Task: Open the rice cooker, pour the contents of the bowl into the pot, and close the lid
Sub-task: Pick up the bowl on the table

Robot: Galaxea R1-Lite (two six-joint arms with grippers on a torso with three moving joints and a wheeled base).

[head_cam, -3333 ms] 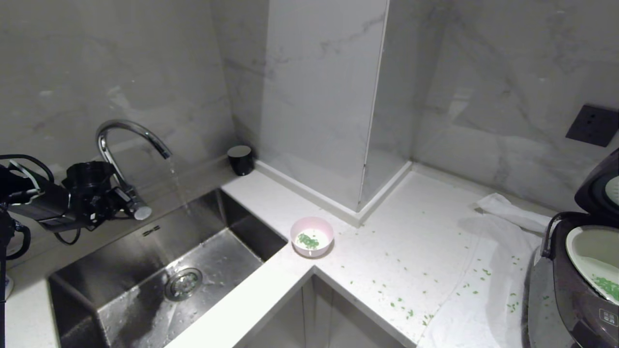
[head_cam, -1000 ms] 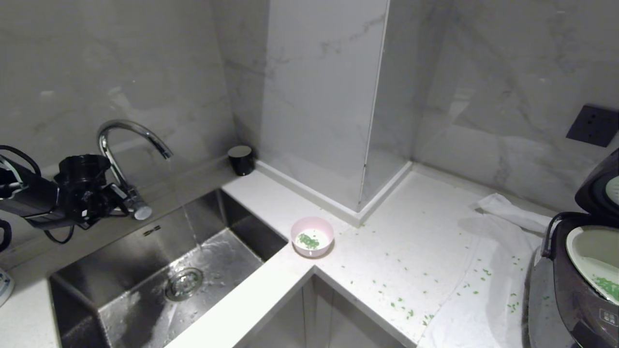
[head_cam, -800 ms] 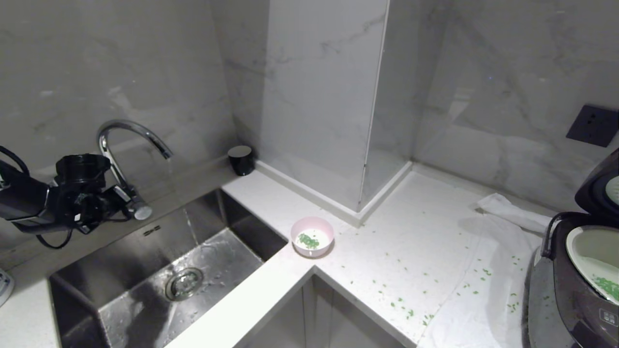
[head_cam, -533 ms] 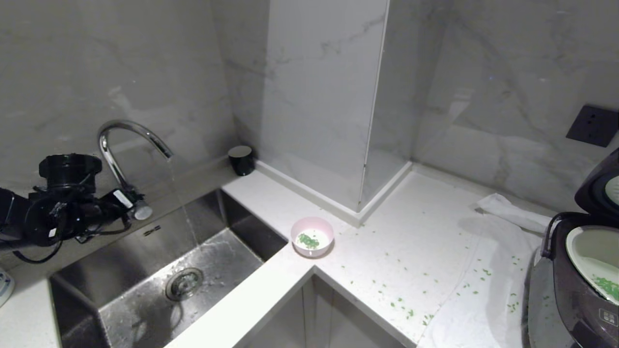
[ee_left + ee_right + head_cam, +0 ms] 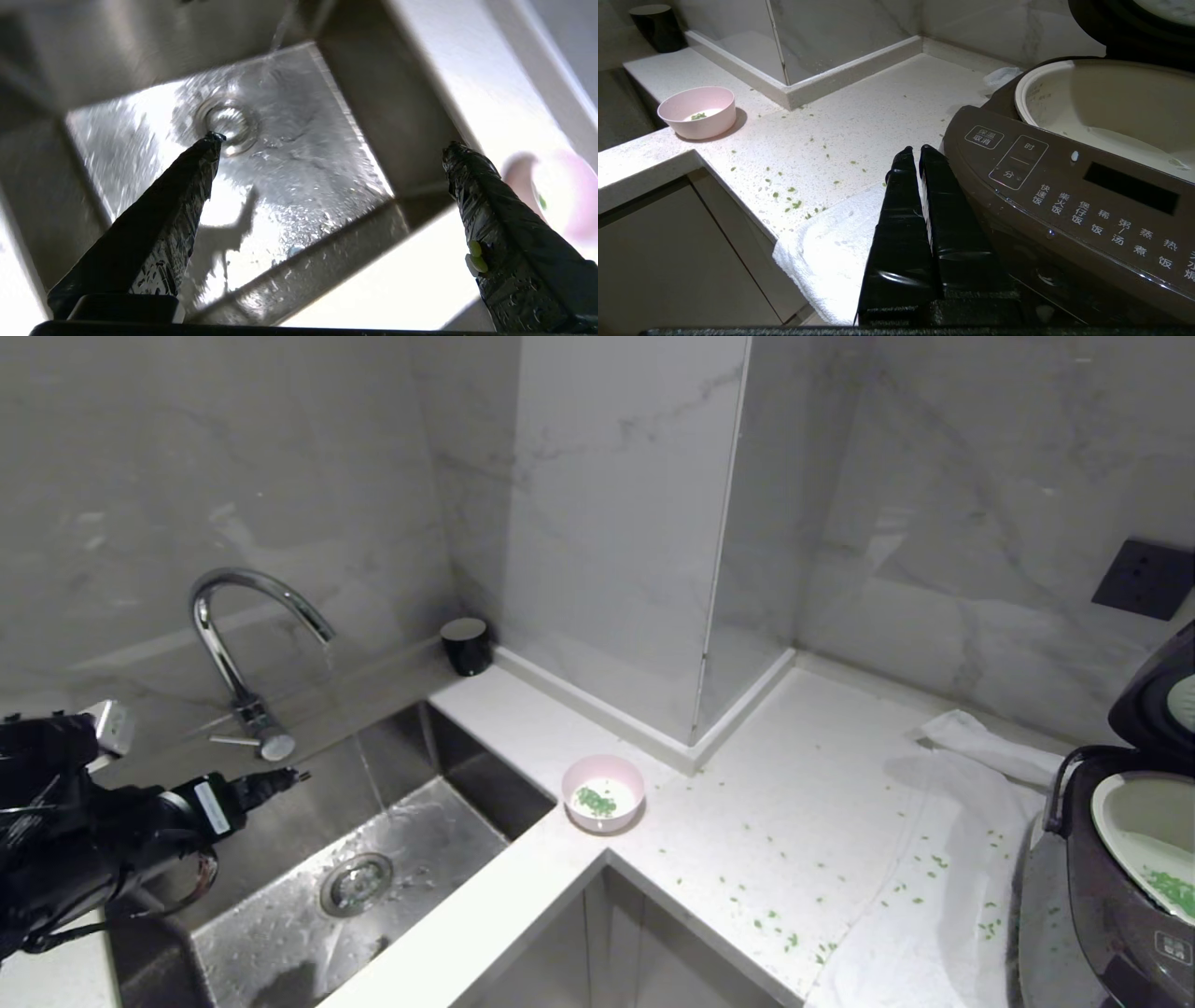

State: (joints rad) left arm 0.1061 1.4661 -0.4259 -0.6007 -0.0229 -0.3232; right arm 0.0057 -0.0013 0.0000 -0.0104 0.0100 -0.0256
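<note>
Raised away from the faucet, the left hand hangs spread wide and empty over the running sink. Mid-table sits the bowl of scallion bits. Rightward, the right hand rests pressed together, empty, beside the open rice cooker.

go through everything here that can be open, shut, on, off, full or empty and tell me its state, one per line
rice cooker: open
lid: raised
pot: a few green bits inside
bowl: upright on the counter, some green bits inside
faucet: running into the sink
left gripper: open, empty, over the sink
right gripper: shut, empty, beside the cooker
</note>
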